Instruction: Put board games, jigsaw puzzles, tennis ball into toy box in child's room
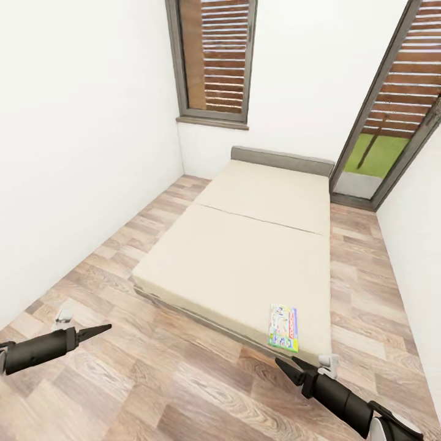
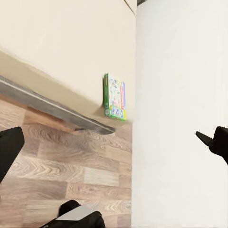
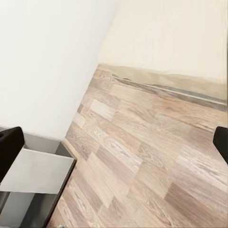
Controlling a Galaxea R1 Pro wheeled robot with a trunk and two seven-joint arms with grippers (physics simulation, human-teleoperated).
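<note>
A board game (image 1: 283,328), white-green with a red strip, lies flat on the bed (image 1: 245,245) at its near right corner. The left wrist view shows the same board game (image 2: 114,97) at the edge of the beige mattress (image 2: 61,42). My left gripper (image 1: 98,331) hangs open over the floor, well left of the bed's foot. My right gripper (image 1: 288,365) is open and empty, just below the corner where the game lies. In both wrist views the fingers (image 2: 9,147) (image 3: 9,145) stand wide apart. The table, toy box, jigsaw puzzles and tennis ball are out of view.
Wood-plank floor (image 1: 153,380) runs along the bed's left side and foot. White walls close in on the left and right. A dark-framed window (image 1: 214,61) is behind the headboard and a glass door (image 1: 392,122) at the far right. A grey panel (image 3: 33,175) lies near the right gripper.
</note>
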